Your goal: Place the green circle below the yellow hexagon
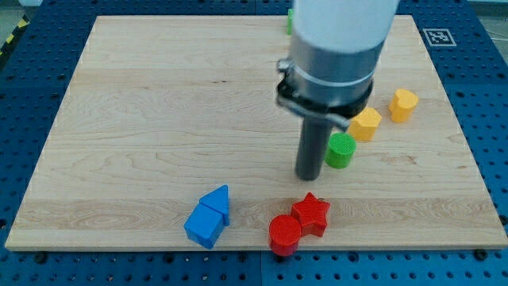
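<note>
The arm has no fingers, only a dark rod, and my tip [309, 176] rests on the worktop [143, 135] just left of the green circle [340, 150], almost touching it. The circle sits just below-left of the yellow hexagon [365, 124], with another yellow block [403, 104] further right. Near the bottom edge lie two blue blocks [209, 217], a red star [311, 213] and a red cylinder [284, 233].

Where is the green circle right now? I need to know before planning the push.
The green circle sits right of the view's centre, just right of my tip and just below-left of the nearer yellow block.
</note>
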